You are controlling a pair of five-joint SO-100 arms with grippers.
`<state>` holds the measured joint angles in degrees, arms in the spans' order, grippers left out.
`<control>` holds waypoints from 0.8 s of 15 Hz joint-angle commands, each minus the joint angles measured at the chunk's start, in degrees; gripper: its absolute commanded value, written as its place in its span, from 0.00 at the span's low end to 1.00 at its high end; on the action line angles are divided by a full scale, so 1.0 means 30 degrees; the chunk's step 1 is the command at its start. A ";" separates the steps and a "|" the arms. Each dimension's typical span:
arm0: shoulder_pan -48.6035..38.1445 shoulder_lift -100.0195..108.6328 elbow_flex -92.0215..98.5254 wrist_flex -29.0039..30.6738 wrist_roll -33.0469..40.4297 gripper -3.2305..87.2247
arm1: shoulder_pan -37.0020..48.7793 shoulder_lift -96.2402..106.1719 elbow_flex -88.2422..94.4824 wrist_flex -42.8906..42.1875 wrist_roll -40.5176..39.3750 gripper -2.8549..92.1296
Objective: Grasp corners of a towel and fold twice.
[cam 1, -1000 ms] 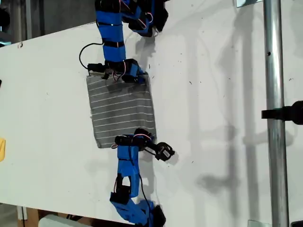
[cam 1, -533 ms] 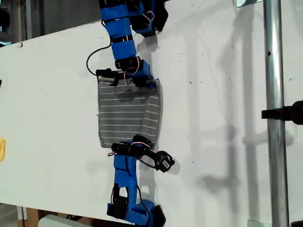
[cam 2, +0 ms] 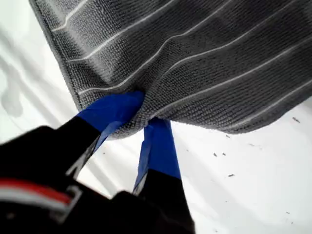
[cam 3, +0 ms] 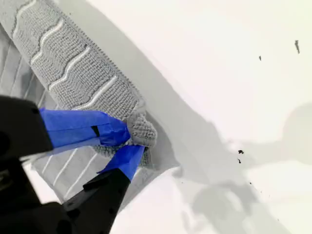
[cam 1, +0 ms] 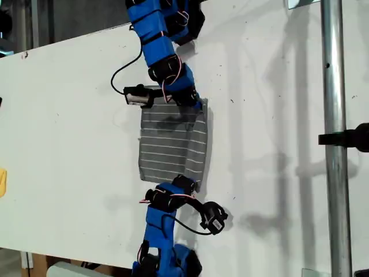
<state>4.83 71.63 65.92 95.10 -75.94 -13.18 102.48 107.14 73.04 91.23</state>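
Now towel [cam 2: 195, 58] between pincer [cam 2: 145, 118] tips.

towel [cam 1: 173, 141] on table [cam 1: 69, 115], held between two arms, pole [cam 1: 335, 138] at exterior view's right

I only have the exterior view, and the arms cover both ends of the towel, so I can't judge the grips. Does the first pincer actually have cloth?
Observer: Yes. In the first wrist view my first pincer is shut on the towel, with the hemmed edge bunched in its grip.
Operator: And the second one?
Observer: There my second pincer is shut on a rounded corner of the towel.
Operator: One layer there, or more?
Observer: The second wrist view shows a band of cloth turned over onto a striped layer beneath. I cannot tell how many layers sit in the pinch.
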 commanded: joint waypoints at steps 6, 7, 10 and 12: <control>-0.8232 -0.1934 -0.2607 0.0234 0.7969 0.00 | 1.1396 0.6914 0.4482 0.0908 -0.8555 0.03; -0.9258 -0.3076 -0.3838 0.0234 0.9082 0.00 | 1.3096 0.6533 0.4248 0.0615 -1.0254 0.03; -1.2187 -0.3721 -0.5742 0.0176 1.0840 0.00 | 1.7139 0.5566 0.2461 0.0000 -1.4297 0.03; -1.3711 -0.3076 -0.5625 0.0234 1.0811 0.01 | 1.7520 0.4922 0.0938 0.0498 -1.5029 0.03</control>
<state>-31.46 59.15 49.92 94.92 -43.42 37.18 117.42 114.43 73.12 48.16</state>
